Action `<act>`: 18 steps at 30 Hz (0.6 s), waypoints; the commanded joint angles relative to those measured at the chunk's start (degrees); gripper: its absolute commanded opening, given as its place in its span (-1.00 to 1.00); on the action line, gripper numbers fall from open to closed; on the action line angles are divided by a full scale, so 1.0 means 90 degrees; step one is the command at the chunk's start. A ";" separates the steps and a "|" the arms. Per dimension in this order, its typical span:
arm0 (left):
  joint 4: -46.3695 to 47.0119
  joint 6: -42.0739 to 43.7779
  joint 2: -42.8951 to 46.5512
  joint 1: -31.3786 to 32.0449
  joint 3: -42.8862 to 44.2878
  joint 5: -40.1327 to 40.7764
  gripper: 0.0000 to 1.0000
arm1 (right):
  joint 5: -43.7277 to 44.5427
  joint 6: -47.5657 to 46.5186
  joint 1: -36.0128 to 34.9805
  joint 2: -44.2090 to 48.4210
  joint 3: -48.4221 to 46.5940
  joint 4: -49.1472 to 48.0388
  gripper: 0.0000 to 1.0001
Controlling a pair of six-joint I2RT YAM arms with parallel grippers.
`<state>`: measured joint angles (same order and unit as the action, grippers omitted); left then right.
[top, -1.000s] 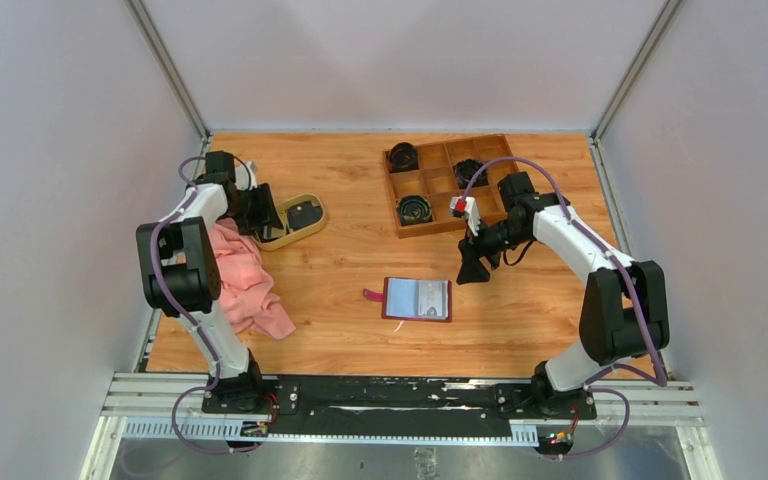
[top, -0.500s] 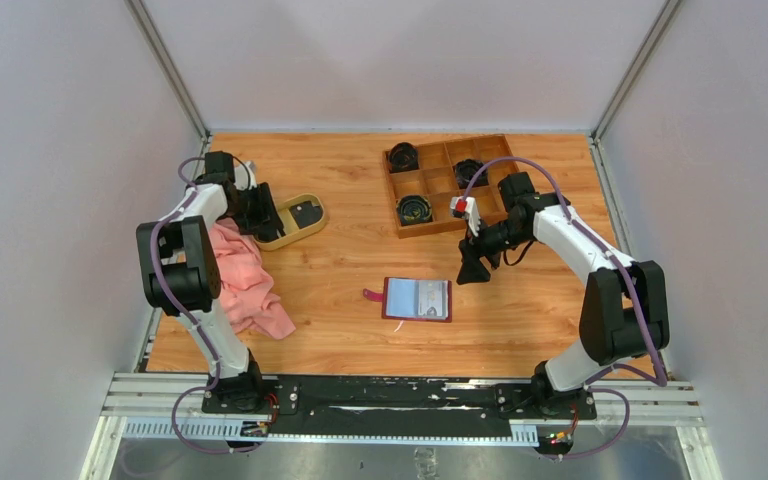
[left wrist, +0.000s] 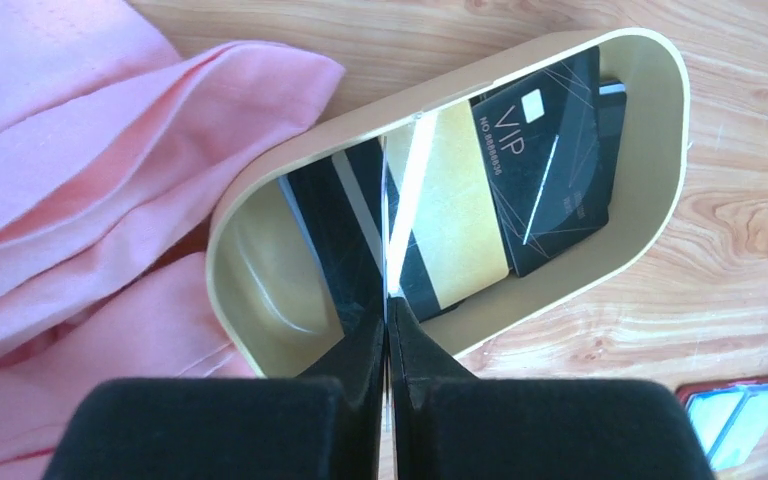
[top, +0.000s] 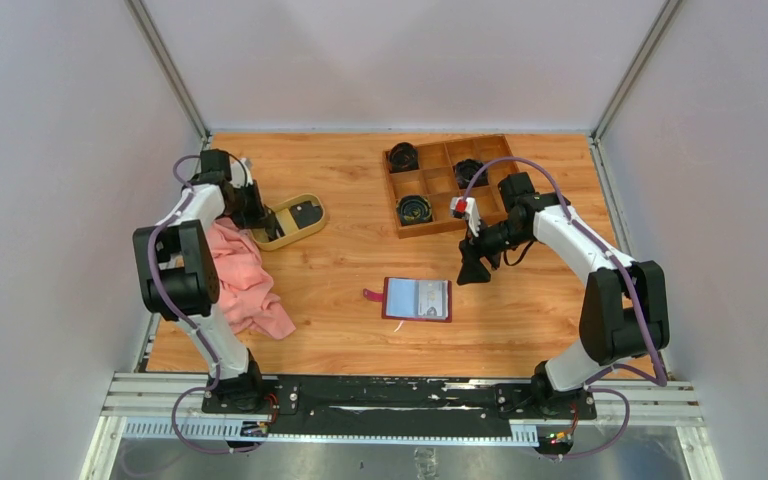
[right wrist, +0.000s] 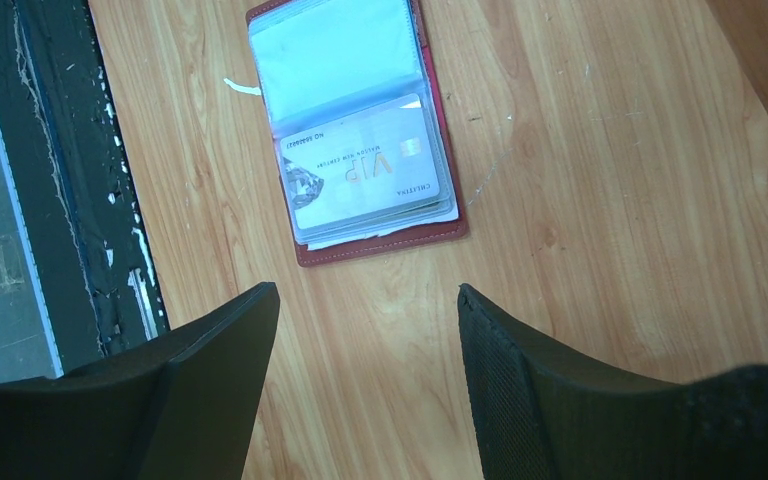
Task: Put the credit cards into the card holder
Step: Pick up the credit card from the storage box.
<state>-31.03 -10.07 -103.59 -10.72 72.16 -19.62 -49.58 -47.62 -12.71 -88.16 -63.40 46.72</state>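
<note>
Left jaws clamped on one edge-on credit card (left wrist: 389,215) over the dish (left wrist: 260,280); right jaws parted, card holder (right wrist: 360,150) ahead, untouched, on worktop (right wrist: 610,200).

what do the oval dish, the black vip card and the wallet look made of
Oval dish: smooth tan plastic or glazed ceramic, going by its even colour and soft sheen. Black VIP card: glossy plastic, thin and reflective. Card holder: dark red leather or imitation, with clear plastic pockets showing a pale card.
</note>
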 commanded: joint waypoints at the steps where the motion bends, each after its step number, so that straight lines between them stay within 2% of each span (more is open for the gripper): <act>1: 0.0009 0.0061 0.0322 -0.0064 -0.0179 0.0079 -1.00 | -0.0163 -0.0090 0.0109 0.0059 -0.0163 0.0220 0.39; 6: 0.0289 0.0053 0.0792 -0.0059 -0.0415 -0.0340 -1.00 | -0.0225 -0.0109 0.0116 0.0078 -0.0163 0.0246 0.38; 10: 0.0980 -0.0147 0.1472 -0.0063 -0.0938 -0.1233 -1.00 | -0.0397 -0.0110 0.0104 0.0149 -0.0173 0.0257 0.37; 17: 0.3352 -0.1310 0.3196 0.0035 -0.2626 -0.2955 -1.00 | -0.0868 -0.0100 0.0108 0.0397 -0.0156 0.0240 0.33; 18: 0.3410 -0.1290 0.3414 0.0158 -0.2759 -0.3092 -1.00 | -0.0951 -0.0095 0.0102 0.0454 -0.0149 0.0239 0.33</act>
<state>-13.10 -16.01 -79.66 -10.98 52.88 -35.81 -53.49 -47.66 -12.60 -86.87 -63.40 47.59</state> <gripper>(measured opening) 0.007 0.669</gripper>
